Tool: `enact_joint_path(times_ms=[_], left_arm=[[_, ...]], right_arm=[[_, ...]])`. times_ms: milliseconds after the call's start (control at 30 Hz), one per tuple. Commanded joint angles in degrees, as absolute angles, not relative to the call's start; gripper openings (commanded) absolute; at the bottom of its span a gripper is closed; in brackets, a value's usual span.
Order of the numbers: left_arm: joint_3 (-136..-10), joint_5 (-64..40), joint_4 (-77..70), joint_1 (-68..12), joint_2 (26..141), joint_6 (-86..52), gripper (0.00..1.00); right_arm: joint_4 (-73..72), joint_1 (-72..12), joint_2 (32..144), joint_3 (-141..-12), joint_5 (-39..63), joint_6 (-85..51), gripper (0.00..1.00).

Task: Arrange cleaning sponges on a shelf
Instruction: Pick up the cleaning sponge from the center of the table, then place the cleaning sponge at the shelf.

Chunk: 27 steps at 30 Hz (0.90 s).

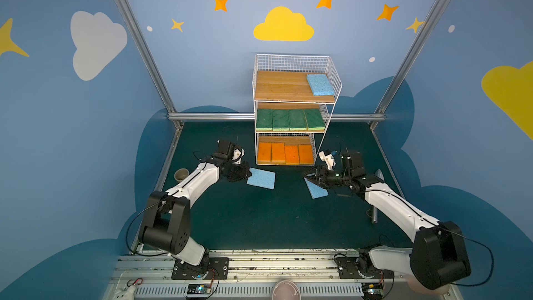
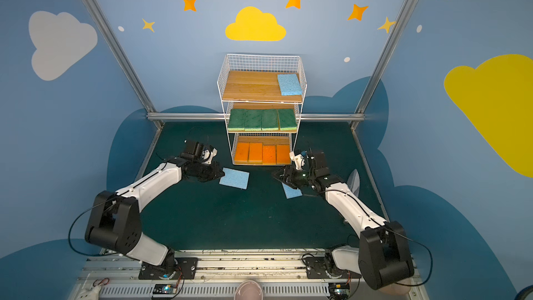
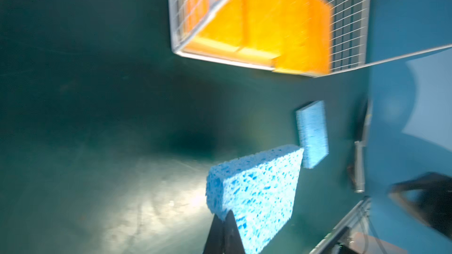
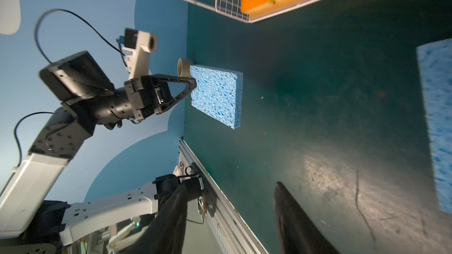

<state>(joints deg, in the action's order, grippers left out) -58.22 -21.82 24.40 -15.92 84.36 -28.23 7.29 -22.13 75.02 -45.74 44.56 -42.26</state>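
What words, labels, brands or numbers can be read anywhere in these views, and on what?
No legible text anywhere.
Light blue sponge in the left pincer, other sponges, shelf: no print visible.
Wall decals: clouds and stars only, no lettering.
Front rail: dark specks, too small to read.

The top plank (image 1: pixel 279 86) of the shelf (image 1: pixel 291 63) is free beside one light blue sponge (image 1: pixel 320 85); wire grid walls it at sides and back. Green sponges (image 1: pixel 290 119) and orange sponges (image 1: pixel 285 153) fill both lower tiers
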Motion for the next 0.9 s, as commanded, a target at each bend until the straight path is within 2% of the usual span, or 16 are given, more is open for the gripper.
enact_joint_path(times_ms=[0, 267, 700, 867], left_arm=[[-57.56, -22.71, 23.01, -17.55, 80.54, -33.67, 0.03], [-58.92, -25.45, 24.25, -18.54, 76.56, -34.88, 0.03], [-60.11, -27.97, 24.48, -18.81, 75.2, -35.62, 0.03], [-60.72, -29.35, 23.48, -18.8, 75.5, -36.47, 0.03]], right_arm=[[2.92, -24.69, 76.05, -47.33, 48.06, -45.57, 0.58], [-0.02, -29.15, 80.6, -51.59, 47.87, -48.23, 0.53], [-0.55, -31.03, 85.23, -56.05, 46.93, -48.78, 0.42], [-0.48, -31.2, 86.26, -56.81, 47.02, -48.78, 0.42]])
